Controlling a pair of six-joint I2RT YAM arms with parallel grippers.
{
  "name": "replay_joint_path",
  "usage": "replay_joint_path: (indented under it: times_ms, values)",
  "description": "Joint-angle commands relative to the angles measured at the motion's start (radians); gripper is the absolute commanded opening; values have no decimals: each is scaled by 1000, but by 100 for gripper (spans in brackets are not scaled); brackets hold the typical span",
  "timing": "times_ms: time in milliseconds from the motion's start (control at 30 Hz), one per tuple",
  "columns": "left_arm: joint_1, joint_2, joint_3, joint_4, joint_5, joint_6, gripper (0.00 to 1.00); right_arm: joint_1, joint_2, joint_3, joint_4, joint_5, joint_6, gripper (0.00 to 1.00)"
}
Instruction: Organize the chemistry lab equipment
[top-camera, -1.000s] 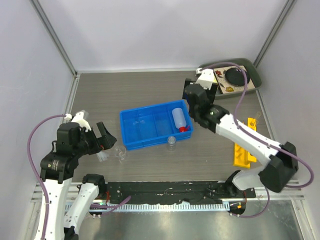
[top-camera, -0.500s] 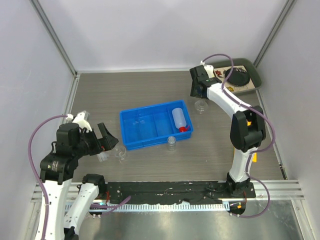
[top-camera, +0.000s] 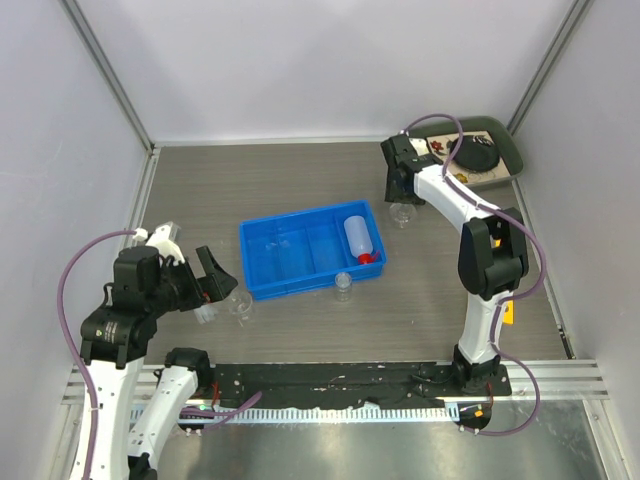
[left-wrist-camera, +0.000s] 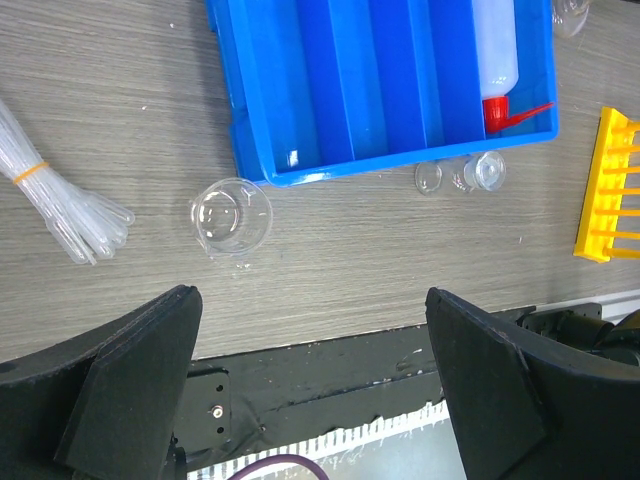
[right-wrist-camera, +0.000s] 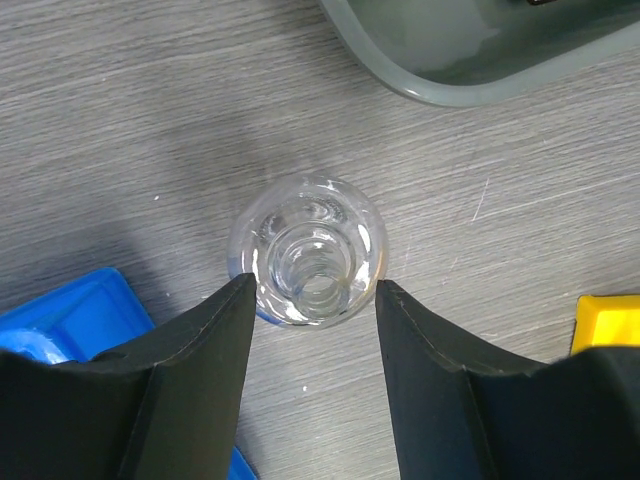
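A clear glass flask (right-wrist-camera: 310, 262) stands upright on the table right of the blue bin (top-camera: 300, 250); it also shows in the top view (top-camera: 402, 212). My right gripper (right-wrist-camera: 312, 285) is open, its fingers (right-wrist-camera: 200, 370) on either side of the flask; in the top view the right gripper (top-camera: 402, 192) sits just behind it. My left gripper (left-wrist-camera: 310, 300) is open and empty, hovering near a glass beaker (left-wrist-camera: 230, 215) and banded pipettes (left-wrist-camera: 60, 205). The white squeeze bottle (left-wrist-camera: 495, 50) lies in the bin. Two small glass pieces (left-wrist-camera: 485, 170) sit in front of the bin. The yellow rack (left-wrist-camera: 610, 185) lies at the right.
The dark green tray (top-camera: 480, 150) with a black disc sits at the far right corner, close behind the right gripper; its rim shows in the right wrist view (right-wrist-camera: 450, 70). Grey walls enclose the table. The black base rail (top-camera: 330, 385) runs along the near edge.
The right arm mainly lowered toward the table, and its open jaws now straddle the flask. The left arm has not moved.
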Motion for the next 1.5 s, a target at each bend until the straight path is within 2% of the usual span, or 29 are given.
replay_joint_path:
  times_ms: [0,67,133,400,500,567,600,633,833,967,1100,1267,1467]
  values:
    - [4,-4,-3,17,23,21,100,-8,5,0,-5,11,-16,56]
    - [5,-4,0,12,21,21,100,-8,12,0,-5,4,-18,55]
    - [5,-4,1,12,18,22,100,-8,20,0,-4,-1,-15,48]
    - [4,-5,8,5,17,22,100,-8,38,-10,-2,-26,-5,44]
    - [4,-2,9,1,15,24,100,-9,40,-10,-2,-23,-5,35]
    - [4,-4,11,-2,12,24,100,-9,35,-11,-2,-19,-7,20]
    - [5,-4,12,-2,12,25,100,-11,32,-11,-4,-16,-4,3]
    - [4,-5,12,-5,11,25,100,-9,28,-11,-5,-15,-2,1]
    - [4,-5,9,-3,12,25,100,-6,-43,-10,-24,2,-8,1]
    - [4,-7,6,-2,12,27,100,41,-136,2,-36,59,-24,1]
    - [4,-11,6,-2,11,25,100,127,-204,53,-95,128,-38,1]
    - [4,-11,8,-2,12,24,100,294,-261,117,-151,209,-36,1]
    - [4,-7,21,-5,12,24,100,458,-282,164,-174,186,7,1]
